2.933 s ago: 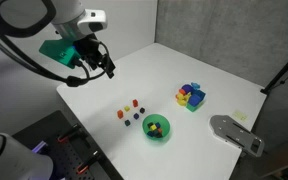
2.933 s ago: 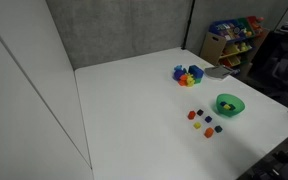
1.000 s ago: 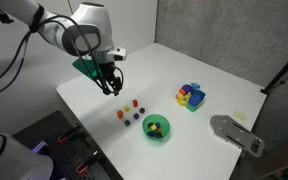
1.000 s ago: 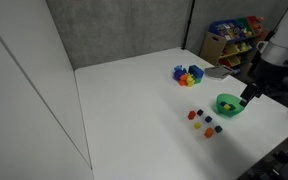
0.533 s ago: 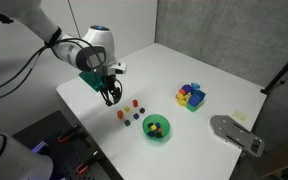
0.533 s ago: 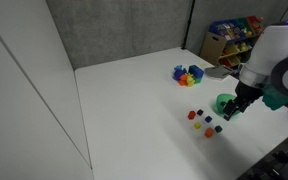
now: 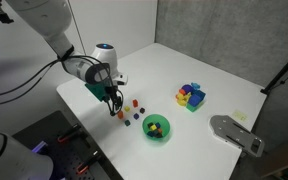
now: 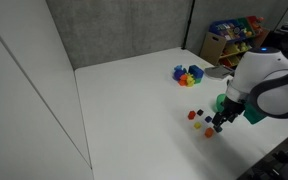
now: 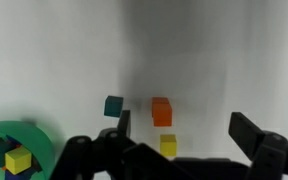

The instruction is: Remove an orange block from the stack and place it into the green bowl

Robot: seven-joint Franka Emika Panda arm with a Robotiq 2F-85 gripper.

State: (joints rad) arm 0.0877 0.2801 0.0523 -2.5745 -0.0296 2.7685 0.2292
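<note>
Several small loose blocks lie on the white table (image 7: 184, 60) beside the green bowl (image 7: 156, 128). My gripper (image 7: 117, 103) hangs open just above them in both exterior views (image 8: 216, 122). In the wrist view an orange block (image 9: 161, 111) lies between my open fingers (image 9: 246, 128), nearer the left one, with a teal block (image 9: 114, 105) to its left and a yellow block (image 9: 168, 145) below it. The gripper (image 9: 184, 128) holds nothing. The green bowl (image 9: 9, 150) at the lower left contains a yellow block (image 9: 17, 160) and a dark one. My arm partly hides the bowl (image 8: 227, 103).
A blue, yellow and orange pile of blocks (image 7: 191, 96) sits further back on the table, also seen in an exterior view (image 8: 188, 75). A grey device (image 7: 234, 133) lies at the table's corner. A shelf of toys (image 8: 234, 35) stands beyond the table.
My arm has come down over the loose blocks next to the green bowl. The gripper has stayed open and the blocks have not moved.
</note>
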